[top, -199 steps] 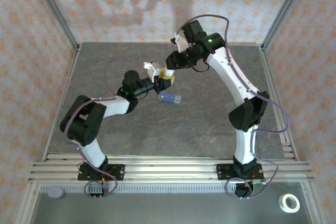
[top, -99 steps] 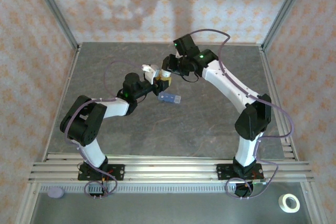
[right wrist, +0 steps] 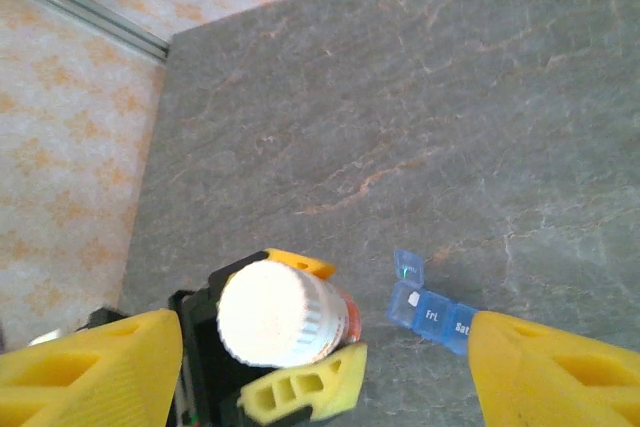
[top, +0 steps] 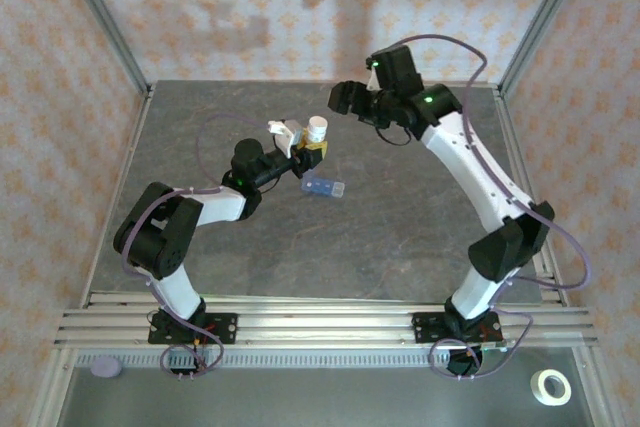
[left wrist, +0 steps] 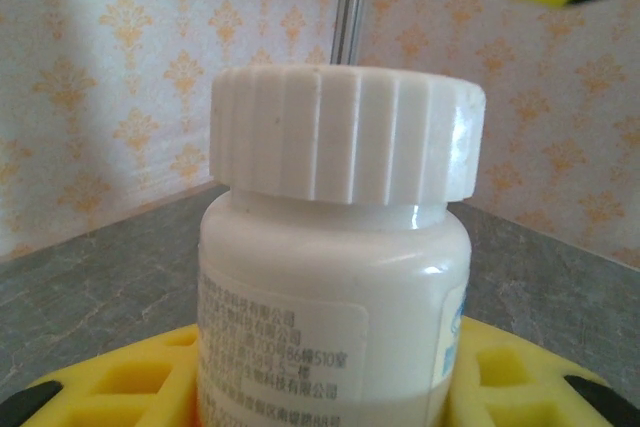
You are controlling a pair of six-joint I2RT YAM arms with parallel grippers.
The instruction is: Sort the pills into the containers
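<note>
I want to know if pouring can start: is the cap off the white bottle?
No, in the left wrist view the ribbed white cap sits closed on top of the bottle.

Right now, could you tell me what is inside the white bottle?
That cannot be seen. A ribbed white cap sits on the bottle, which the left pincer grips. The cap and the opaque wall hide whatever is inside.

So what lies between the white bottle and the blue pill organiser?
Nothing but bare table separates bottle from organiser, per the right wrist view.
</note>
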